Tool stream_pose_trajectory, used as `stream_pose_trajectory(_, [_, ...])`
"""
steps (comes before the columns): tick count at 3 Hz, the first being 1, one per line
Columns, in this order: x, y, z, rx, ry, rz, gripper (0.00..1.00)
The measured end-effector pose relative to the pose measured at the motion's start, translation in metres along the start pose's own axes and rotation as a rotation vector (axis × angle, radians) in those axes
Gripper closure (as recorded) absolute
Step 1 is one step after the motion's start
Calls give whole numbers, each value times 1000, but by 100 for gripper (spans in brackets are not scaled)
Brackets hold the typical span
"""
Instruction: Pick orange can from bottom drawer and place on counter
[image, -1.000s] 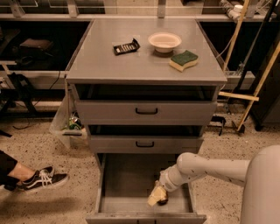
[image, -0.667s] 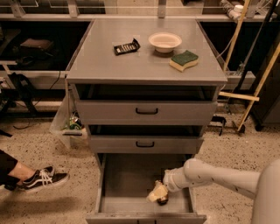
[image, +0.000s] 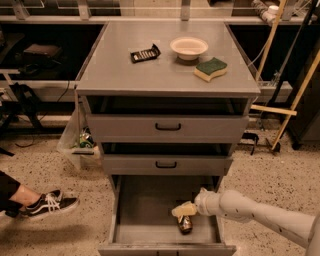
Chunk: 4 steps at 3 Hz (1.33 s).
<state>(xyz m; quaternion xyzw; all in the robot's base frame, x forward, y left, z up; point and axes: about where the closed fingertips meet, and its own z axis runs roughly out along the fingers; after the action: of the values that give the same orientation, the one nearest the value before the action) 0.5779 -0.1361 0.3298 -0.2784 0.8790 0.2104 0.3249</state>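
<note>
Lying in bottom drawer: orange can | pincer just above it

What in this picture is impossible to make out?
All in the camera view:
- Shiny orange-brown can in the deep grey bottom drawer: its upper end is covered by the cream pincer over it.
- Flat black object on the grey cabinet counter: too small to identify.
- Person in the black sneaker: cut off by the left edge.

Three drawers; one can, one jaws pair in the lowest
</note>
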Motion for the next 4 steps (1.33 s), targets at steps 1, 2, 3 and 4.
stream_pose_trajectory(1, [0, 0, 0, 0, 0, 0, 0])
stream_pose_trajectory(2, [6, -9, 32, -28, 31, 44, 0])
stream_pose_trajectory(3, [16, -41, 77, -60, 48, 146, 0])
stream_pose_trajectory(4, [17, -39, 77, -62, 50, 146, 0])
